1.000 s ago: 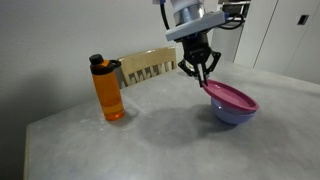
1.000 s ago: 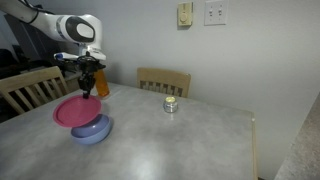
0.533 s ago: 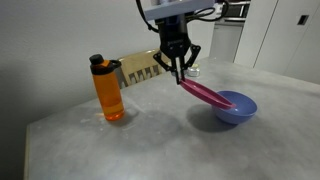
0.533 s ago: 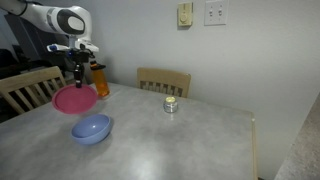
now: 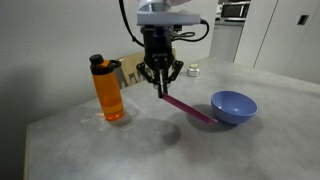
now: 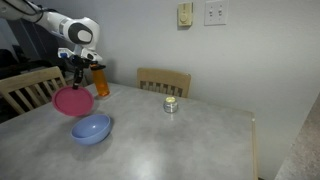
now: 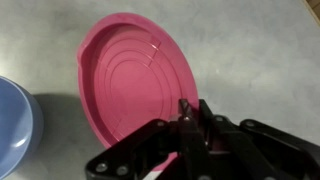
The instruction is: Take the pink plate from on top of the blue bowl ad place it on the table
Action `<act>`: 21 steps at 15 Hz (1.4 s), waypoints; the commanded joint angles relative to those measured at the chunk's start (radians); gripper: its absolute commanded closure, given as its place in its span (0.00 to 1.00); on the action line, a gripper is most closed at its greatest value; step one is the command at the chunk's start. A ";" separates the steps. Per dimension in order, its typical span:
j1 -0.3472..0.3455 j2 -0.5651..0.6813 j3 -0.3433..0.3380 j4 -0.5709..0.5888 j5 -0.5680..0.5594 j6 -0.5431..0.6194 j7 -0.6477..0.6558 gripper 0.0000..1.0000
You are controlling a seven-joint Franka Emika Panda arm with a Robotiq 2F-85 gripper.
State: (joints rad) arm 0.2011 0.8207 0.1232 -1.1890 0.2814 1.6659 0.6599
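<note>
My gripper (image 5: 160,90) is shut on the rim of the pink plate (image 5: 190,108) and holds it tilted in the air above the grey table (image 5: 120,145). The plate hangs clear of the blue bowl (image 5: 234,106), which stands empty on the table beside it. In an exterior view the gripper (image 6: 79,80) holds the plate (image 6: 70,100) above and a little behind the bowl (image 6: 91,128). In the wrist view the plate (image 7: 130,80) fills the middle, pinched at its near rim by the gripper (image 7: 190,112), with the bowl's edge (image 7: 15,125) at the left.
An orange bottle (image 5: 108,90) with a black cap stands on the table near the plate. A small jar (image 6: 170,104) sits toward the back. Wooden chairs (image 6: 165,80) stand along the table's far edge. The table's far edge is close to the bottle.
My gripper has lifted the pink plate off the blue bowl and carried it sideways toward the orange bottle. The bowl stays in place, now uncovered.
</note>
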 commanded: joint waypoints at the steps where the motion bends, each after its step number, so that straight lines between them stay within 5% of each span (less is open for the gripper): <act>1: -0.012 0.102 0.003 0.124 0.008 -0.156 -0.092 0.97; 15: 0.004 0.187 -0.027 0.219 -0.051 -0.264 -0.277 0.97; 21: 0.005 0.174 -0.097 0.188 -0.115 -0.216 -0.193 0.97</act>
State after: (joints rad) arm 0.2066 0.9899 0.0497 -1.0102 0.1809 1.4320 0.4455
